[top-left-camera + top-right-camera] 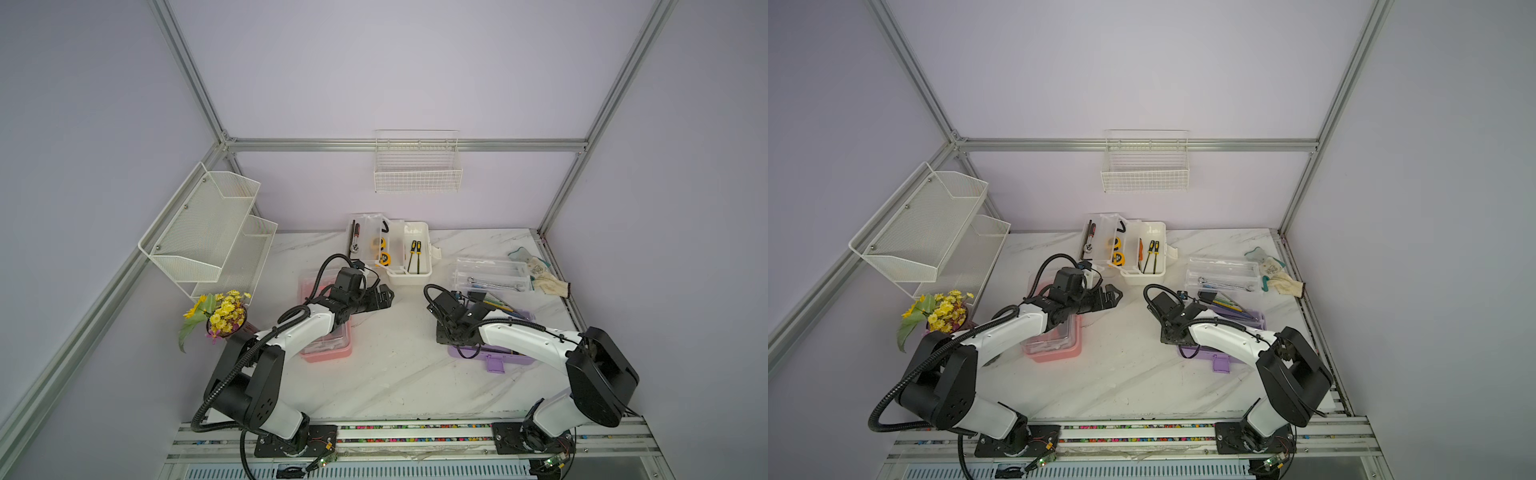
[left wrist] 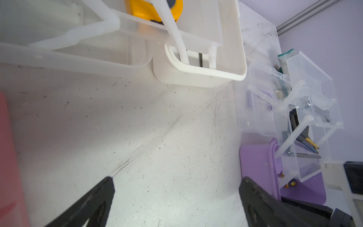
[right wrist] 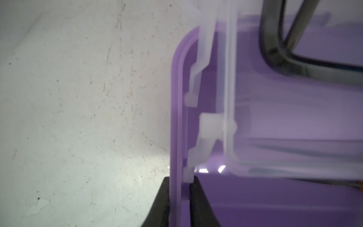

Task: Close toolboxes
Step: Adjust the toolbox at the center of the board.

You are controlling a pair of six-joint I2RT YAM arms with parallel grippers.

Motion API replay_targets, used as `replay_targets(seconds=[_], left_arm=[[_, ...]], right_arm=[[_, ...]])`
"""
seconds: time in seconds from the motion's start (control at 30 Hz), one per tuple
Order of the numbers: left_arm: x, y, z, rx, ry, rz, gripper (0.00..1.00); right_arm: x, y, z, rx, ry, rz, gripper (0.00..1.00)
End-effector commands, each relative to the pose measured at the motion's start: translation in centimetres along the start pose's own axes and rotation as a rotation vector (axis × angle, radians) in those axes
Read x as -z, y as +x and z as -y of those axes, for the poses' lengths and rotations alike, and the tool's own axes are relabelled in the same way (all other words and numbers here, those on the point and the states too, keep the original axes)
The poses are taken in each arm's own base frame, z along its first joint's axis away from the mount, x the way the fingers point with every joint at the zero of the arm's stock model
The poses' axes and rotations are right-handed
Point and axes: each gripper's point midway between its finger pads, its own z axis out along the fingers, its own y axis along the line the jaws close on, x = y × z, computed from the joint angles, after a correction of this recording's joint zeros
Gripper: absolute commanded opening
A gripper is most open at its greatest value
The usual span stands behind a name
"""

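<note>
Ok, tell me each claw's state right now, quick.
Left claw: open, holding nothing.
Right claw: closed on the rim of the purple toolbox.

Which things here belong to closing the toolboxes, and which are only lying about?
For the job: pink toolbox, white toolbox, purple toolbox, right hand pinching the purple rim, open left hand.
Lying about: yellow flowers, wall wire basket, mesh shelf, work gloves.

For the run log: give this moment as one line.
left gripper: open, empty | right gripper: fingers shut on purple toolbox rim | white toolbox: open
</note>
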Motion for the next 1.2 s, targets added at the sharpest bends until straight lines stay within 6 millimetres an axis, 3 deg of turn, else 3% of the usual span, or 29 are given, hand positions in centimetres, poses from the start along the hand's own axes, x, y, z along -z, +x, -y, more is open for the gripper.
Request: replay_targets(seconds=[0.0, 0.13, 0.27, 0.4, 0.47, 0.53, 0.77, 0.9, 0.97, 1.17], left_arm=[[1.8, -3.0, 2.1, 0.005, 0.089, 0.073, 1.00], [2.0, -3.5, 2.4, -0.004, 0.102, 0.079, 1.00], [2.1, -3.3, 2.3, -0.002, 0.101, 0.078, 1.00], [1.6, -2.6, 2.0, 0.006, 0.104, 0.055, 1.00], [1.1, -2.2, 1.8, 0.015, 0.110, 0.039, 1.00], [0.6, -1.8, 1.7, 0.023, 0.118, 0.024, 1.00], [-0.6, -1.1, 1.7, 0.042, 0.134, -0.016, 1.00], [-1.5, -0.2, 2.4, 0.070, 0.178, -0.049, 1.00], [-1.9, 0.3, 2.7, 0.068, 0.184, -0.062, 1.00], [-3.3, 0.7, 2.8, 0.083, 0.169, -0.075, 0.98]], right_arm=[[-0.1, 3.1, -5.4, 0.168, -0.145, -0.061, 0.14], [0.6, 5.8, -6.3, 0.222, -0.155, -0.095, 0.15], [2.9, 8.0, -8.1, 0.275, -0.252, -0.119, 0.16], [5.2, 7.4, -9.0, 0.279, -0.321, -0.091, 0.26], [6.3, 6.1, -9.5, 0.277, -0.331, -0.045, 0.48], [7.2, 4.9, -10.0, 0.293, -0.334, -0.009, 0.54], [9.3, 1.0, -11.2, 0.315, -0.351, 0.074, 0.55], [11.6, -3.3, -11.4, 0.278, -0.403, 0.145, 0.54], [12.1, -6.0, -10.6, 0.248, -0.410, 0.182, 0.54], [11.9, -14.8, -5.4, 0.154, -0.302, 0.318, 0.52]])
